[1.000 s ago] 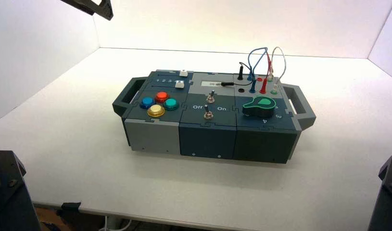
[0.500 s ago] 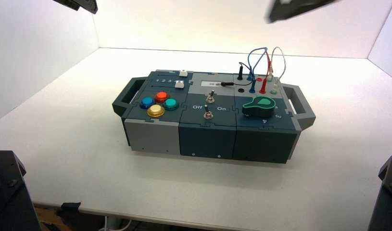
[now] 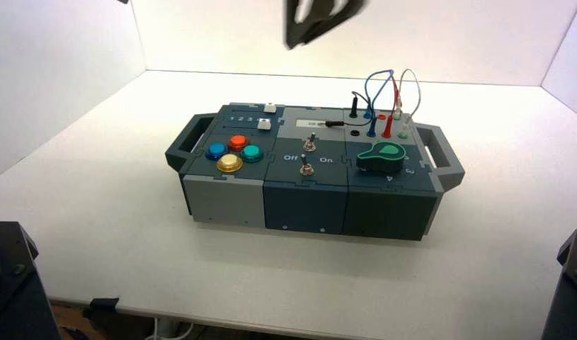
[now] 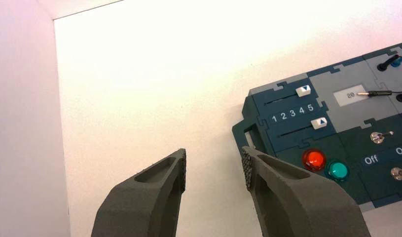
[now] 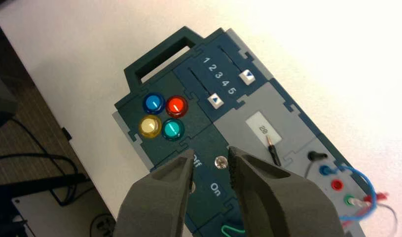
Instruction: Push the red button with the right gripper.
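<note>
The red button [image 3: 238,142] sits in a cluster of four domed buttons on the left end of the box [image 3: 306,202], at the back of the cluster. In the right wrist view it [image 5: 177,104] lies beside the blue [image 5: 152,103], yellow [image 5: 149,127] and green [image 5: 172,129] buttons. My right gripper [image 5: 211,157] is open and empty. It hangs high above the box, over the two toggle switches, apart from the red button. In the high view it [image 3: 303,32] shows at the top. My left gripper [image 4: 214,158] is open and empty, high over the table to the left of the box.
Two white sliders [image 5: 214,100] stand behind the buttons by a 1–5 scale. A small display [image 5: 262,129] reads 20. A green knob [image 3: 381,156] and plugged wires [image 3: 384,92] occupy the right end. The box has a handle [image 3: 183,142] at each end.
My right gripper has swept leftward across the top of the high view, from the upper right to above the box's middle. My left gripper has drawn further out at the upper left.
</note>
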{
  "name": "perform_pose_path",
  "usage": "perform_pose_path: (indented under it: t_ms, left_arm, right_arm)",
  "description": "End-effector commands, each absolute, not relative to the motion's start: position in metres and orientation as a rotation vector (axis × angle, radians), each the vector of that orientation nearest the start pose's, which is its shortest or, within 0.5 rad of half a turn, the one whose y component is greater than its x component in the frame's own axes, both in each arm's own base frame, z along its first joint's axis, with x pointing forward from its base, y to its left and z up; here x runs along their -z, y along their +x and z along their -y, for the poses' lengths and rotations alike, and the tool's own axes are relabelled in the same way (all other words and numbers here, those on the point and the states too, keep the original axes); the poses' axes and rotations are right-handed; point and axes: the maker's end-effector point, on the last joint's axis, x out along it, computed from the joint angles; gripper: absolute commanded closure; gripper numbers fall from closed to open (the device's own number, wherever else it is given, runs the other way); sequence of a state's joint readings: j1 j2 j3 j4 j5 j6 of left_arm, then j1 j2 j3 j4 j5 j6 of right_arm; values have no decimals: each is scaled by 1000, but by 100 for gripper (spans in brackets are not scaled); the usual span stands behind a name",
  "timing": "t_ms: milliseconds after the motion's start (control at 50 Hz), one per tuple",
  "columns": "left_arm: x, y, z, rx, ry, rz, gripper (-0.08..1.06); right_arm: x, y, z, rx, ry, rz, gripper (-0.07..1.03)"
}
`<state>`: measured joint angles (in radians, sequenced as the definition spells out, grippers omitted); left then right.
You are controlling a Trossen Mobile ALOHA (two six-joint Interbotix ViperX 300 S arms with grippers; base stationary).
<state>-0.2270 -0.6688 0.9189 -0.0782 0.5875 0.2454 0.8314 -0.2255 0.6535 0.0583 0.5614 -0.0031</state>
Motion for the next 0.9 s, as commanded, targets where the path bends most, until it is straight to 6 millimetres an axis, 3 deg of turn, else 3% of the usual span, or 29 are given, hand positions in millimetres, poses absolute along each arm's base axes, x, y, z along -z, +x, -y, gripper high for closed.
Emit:
perform_pose_path:
  t_ms: [20, 100, 340, 900]
  left_arm:
    - [-201, 266, 66, 315, 236, -789, 37]
    - [-201, 266, 65, 311, 234, -790, 37]
    - [-201, 266, 64, 309, 233, -787, 37]
    - [-201, 267, 64, 309, 232, -789, 37]
  right_arm:
    - [-164, 249, -291, -783, -358, -939, 80]
    - [-156, 252, -297, -784, -367, -958, 88]
    - [-136, 259, -310, -784, -391, -1000, 97]
    - [-80, 254, -339, -814, -494, -1116, 98]
